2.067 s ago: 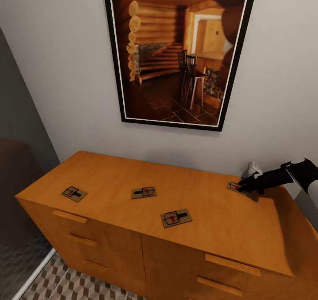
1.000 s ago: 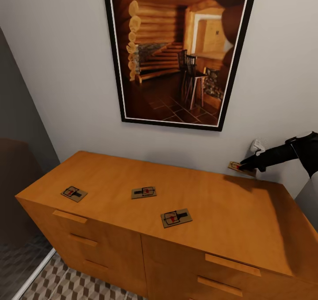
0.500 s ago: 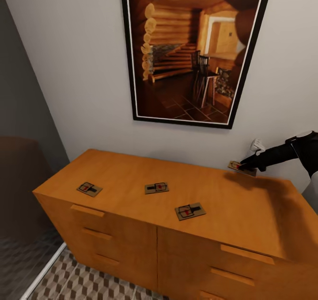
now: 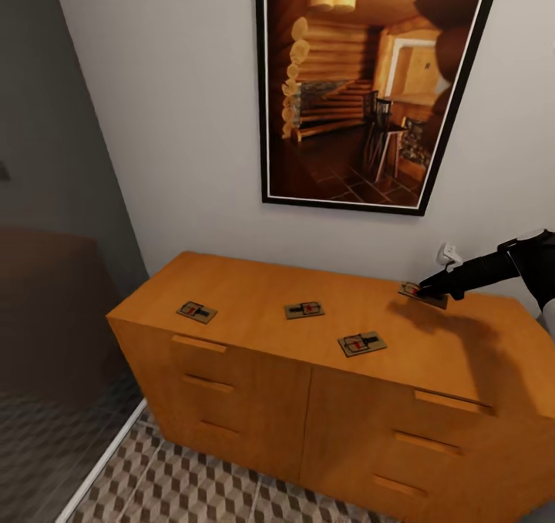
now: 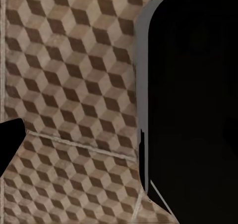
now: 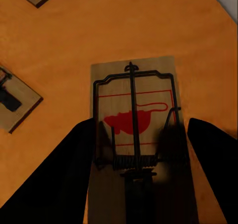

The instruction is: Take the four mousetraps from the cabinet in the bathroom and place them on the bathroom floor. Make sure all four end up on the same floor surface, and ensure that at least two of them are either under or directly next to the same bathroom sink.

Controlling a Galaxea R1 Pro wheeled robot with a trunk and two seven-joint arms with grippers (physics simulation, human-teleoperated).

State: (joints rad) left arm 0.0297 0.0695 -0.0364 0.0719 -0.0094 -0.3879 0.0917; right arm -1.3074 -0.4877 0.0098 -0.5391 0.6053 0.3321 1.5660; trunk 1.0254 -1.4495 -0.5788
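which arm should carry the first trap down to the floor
Right. The right gripper is shut on a mousetrap, lifted above the cabinet. The left wrist camera looks down at floor tiles.

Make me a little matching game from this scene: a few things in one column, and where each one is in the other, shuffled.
Things:
1. held mousetrap
2. leftmost mousetrap
3. framed picture
4. cube-pattern tiles

Places:
A. on the wall above the cabinet
B. on the floor in front of the cabinet
C. lying on the cabinet top near its left end
D. lifted above the cabinet top, pinched in the right gripper

Pairs: 1-D, 2-C, 3-A, 4-B
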